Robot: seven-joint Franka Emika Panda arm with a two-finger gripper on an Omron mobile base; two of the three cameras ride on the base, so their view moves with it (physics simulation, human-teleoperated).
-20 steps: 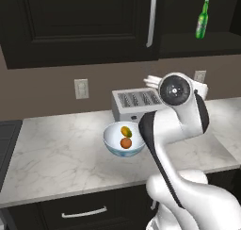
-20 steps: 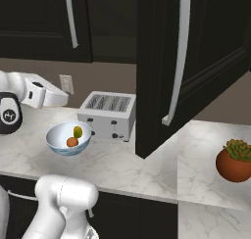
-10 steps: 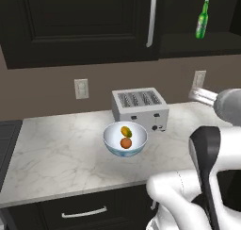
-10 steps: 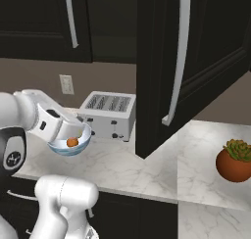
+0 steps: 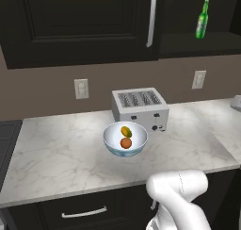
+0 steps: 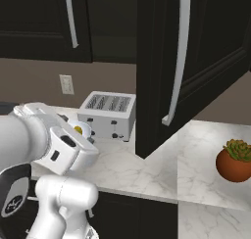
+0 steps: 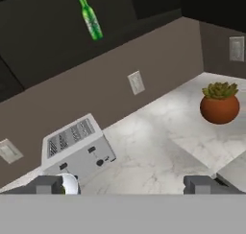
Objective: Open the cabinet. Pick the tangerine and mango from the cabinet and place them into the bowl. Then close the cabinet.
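We see the cabinet (image 6: 196, 61) door hanging open over the counter (image 5: 61, 153); tangerine (image 5: 125, 143) and mango (image 5: 126, 131) fill the bowl (image 5: 113, 146); gripper (image 7: 126, 184) fingers spread.

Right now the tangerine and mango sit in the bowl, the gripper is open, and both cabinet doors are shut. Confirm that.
Not quite: one cabinet door stands open, swung out over the counter, as the right base view shows. The rest holds: the tangerine and mango lie in the bowl, and the gripper is open and holds nothing.
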